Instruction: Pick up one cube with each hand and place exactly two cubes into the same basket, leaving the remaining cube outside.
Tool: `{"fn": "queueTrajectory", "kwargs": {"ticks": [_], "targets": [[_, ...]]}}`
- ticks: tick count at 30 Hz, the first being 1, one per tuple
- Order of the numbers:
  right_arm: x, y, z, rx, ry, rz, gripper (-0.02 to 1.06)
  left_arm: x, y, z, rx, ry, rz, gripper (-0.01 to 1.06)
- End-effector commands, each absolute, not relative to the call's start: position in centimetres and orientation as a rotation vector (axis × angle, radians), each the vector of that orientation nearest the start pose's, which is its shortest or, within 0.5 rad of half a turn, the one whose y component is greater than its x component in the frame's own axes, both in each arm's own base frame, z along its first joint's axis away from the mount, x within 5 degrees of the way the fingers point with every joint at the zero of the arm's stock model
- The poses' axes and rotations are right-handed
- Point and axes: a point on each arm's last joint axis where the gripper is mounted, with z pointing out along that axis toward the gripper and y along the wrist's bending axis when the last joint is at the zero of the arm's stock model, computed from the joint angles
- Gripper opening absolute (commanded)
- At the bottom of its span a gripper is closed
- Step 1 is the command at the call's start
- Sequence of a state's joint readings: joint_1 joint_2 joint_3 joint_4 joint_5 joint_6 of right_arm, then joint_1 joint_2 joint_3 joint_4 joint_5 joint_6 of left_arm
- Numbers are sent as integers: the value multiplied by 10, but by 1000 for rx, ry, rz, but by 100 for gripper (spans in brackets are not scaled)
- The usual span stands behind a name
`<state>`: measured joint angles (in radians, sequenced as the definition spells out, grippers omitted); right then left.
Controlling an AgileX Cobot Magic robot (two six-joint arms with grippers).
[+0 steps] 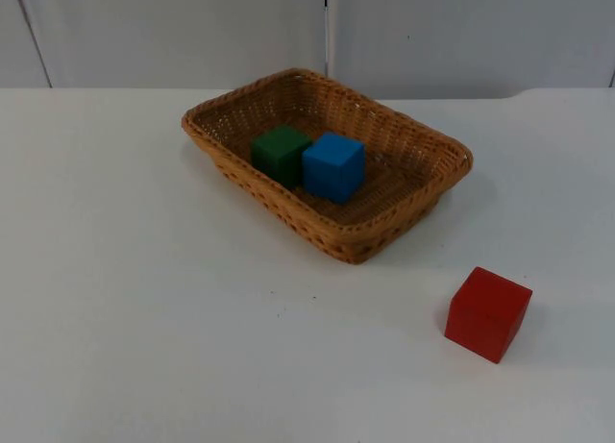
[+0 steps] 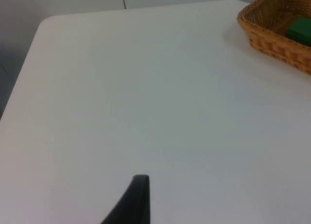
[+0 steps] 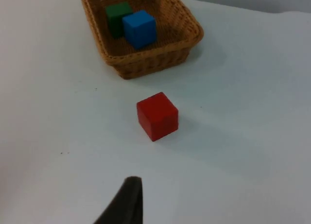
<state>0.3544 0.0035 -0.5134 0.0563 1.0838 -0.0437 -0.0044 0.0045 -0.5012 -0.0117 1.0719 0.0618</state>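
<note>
A woven basket (image 1: 332, 239) stands at the middle back of the table. Inside it a green cube (image 1: 281, 153) and a blue cube (image 1: 333, 166) sit side by side, touching. A red cube (image 1: 487, 313) rests on the table outside, to the front right of the basket. My right gripper (image 3: 127, 204) hangs above the table a short way from the red cube (image 3: 157, 115), with the basket (image 3: 150, 63) and the blue cube (image 3: 139, 28) beyond it. My left gripper (image 2: 136, 204) waits over bare table, well apart from the basket (image 2: 272, 42); the green cube (image 2: 301, 29) peeks over the rim.
The white table (image 1: 144, 299) runs back to a grey partition wall (image 1: 173, 30). Its rounded corner and edge (image 2: 43, 27) lie beyond the left gripper.
</note>
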Motion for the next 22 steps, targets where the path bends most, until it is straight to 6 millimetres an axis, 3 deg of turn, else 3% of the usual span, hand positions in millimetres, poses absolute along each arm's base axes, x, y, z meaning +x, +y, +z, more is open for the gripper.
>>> {"fn": "queueTrajectory", "kwargs": {"ticks": [1,22], "targets": [[-9,2,280,-364,2021,237,105,-5,-1,275,65,2060,30,105],[-8,4,280,-160,2040,116,105,-5,-1,275,65,2060,30,105]]}}
